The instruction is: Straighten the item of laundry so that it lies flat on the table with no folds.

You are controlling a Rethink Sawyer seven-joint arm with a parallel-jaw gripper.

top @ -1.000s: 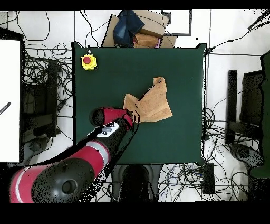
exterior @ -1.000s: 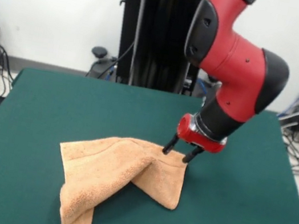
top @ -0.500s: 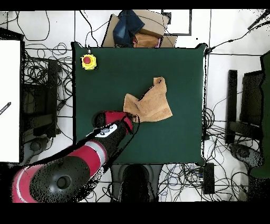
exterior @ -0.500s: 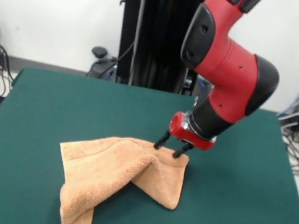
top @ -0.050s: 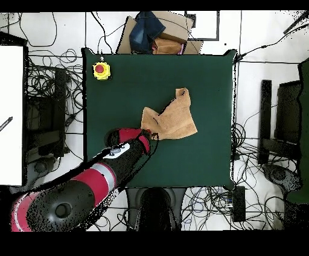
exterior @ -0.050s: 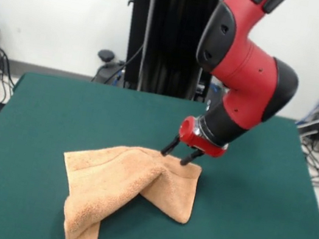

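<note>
The item of laundry [exterior @ -0.050s: 122,190] is a peach-orange towel lying crumpled on the green table [exterior @ -0.050s: 86,113], with one side folded over into a ridge and a narrow tail reaching toward the front edge. In the overhead view the towel [top @ -0.050s: 172,118] sits right of the table's [top @ -0.050s: 199,72] centre. My gripper [exterior @ -0.050s: 175,154] hovers open just above the towel's far right corner, its two dark fingers apart with nothing between them. From above, the gripper [top @ -0.050s: 152,134] is at the towel's lower left corner.
A yellow box with a red button [top @ -0.050s: 101,70] stands at one corner of the table. Cables and equipment lie on the floor around it. A cardboard box with dark cloth [top @ -0.050s: 156,35] sits beyond the table's edge.
My gripper has shifted left in the front view and stayed just above the towel's corner. The towel has kept its shape.
</note>
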